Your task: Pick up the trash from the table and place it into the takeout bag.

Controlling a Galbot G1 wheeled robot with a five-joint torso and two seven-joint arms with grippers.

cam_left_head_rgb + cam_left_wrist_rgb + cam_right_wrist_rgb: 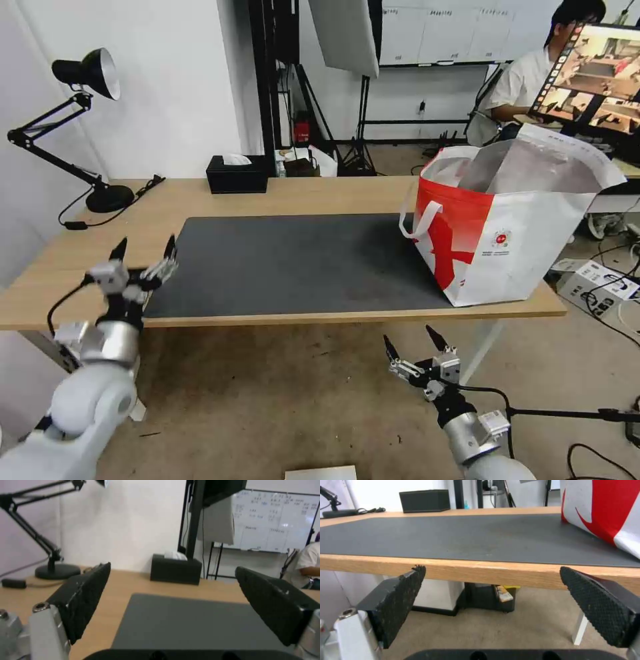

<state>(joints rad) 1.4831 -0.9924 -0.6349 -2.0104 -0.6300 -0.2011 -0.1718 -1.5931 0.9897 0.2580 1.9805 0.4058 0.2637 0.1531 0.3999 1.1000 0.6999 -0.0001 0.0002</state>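
1. The large boxy white takeout bag with red panel and silver foil lining (497, 230) stands open-topped at the table's right end, ahead and right of the right gripper (419, 345); its inside is hidden (no contents can be made out).
2. The right gripper hangs below the long light-wood table (200, 200) edge, fingers spread wide, holding nothing.
3. The left gripper (143, 250), also spread and empty, hovers over the near-left corner of the dark grey rectangular mat (287, 263).
4. Beyond it stand a black tissue box (237, 173) and a black desk lamp (90, 127).
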